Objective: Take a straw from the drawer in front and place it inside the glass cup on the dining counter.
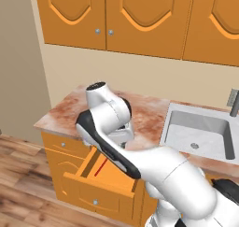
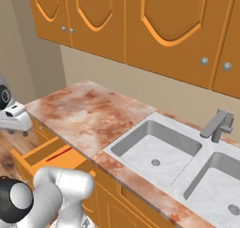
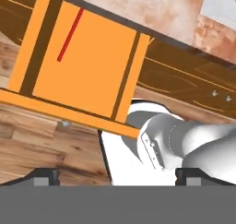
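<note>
The orange drawer [image 1: 100, 183] stands pulled out below the countertop, its floor bare apart from the thin red straw [image 1: 100, 166]. The straw lies lengthwise near the drawer's left side; it also shows as a red line [image 2: 58, 154] and as a slanted stick [image 3: 70, 34] at the top left of the hand view. My gripper [image 3: 117, 177] hangs above the drawer [image 3: 69, 111], pointing down, open with nothing between its fingers. The white hand [image 2: 14, 117] sits up and left of the drawer [image 2: 21, 163]. The glass cup and the dining counter are out of view.
A marble countertop [image 1: 144, 111] runs above the drawer, with a steel sink [image 1: 198, 132] and a faucet [image 2: 216, 125] to the right. Orange arched wall cabinets [image 1: 140, 16] hang overhead. My own arm [image 1: 121, 151] crosses over the drawer's right side. Wood floor [image 1: 18, 174] lies to the left.
</note>
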